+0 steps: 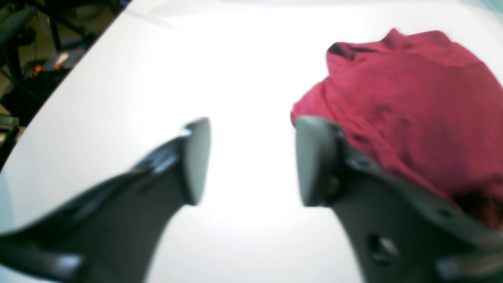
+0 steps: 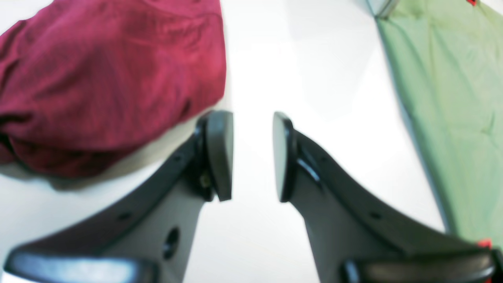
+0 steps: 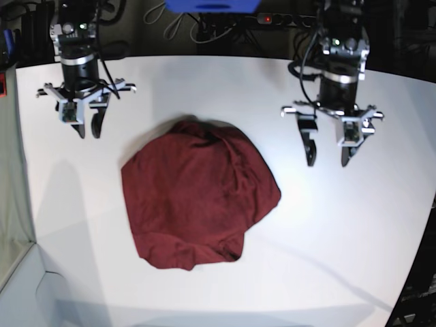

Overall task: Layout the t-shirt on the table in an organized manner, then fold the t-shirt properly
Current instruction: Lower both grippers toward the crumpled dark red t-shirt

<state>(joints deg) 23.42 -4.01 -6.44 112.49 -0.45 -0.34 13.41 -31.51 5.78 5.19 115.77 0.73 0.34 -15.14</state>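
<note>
The t-shirt [image 3: 197, 197] lies in a rumpled maroon heap in the middle of the white table [image 3: 340, 238], bunched and rounded, with no sleeve laid out. On the base view's right, my left gripper [image 3: 328, 157] hangs over bare table beside the shirt, open. Its wrist view shows the fingers [image 1: 196, 157] wide apart with nothing between them, and the t-shirt [image 1: 412, 102] just behind the right one. My right gripper [image 3: 90, 128], on the base view's left, is open and empty too. In its own view, the right gripper [image 2: 251, 155] has the t-shirt [image 2: 106, 78] to its upper left.
A pale green sheet [image 2: 452, 98] lies past the table's edge beside the right arm. Cables and a blue box [image 3: 211, 5] sit behind the table. The table's curved edge [image 3: 409, 272] runs down the base view's right. Dark clutter [image 1: 35, 59] lies off the table.
</note>
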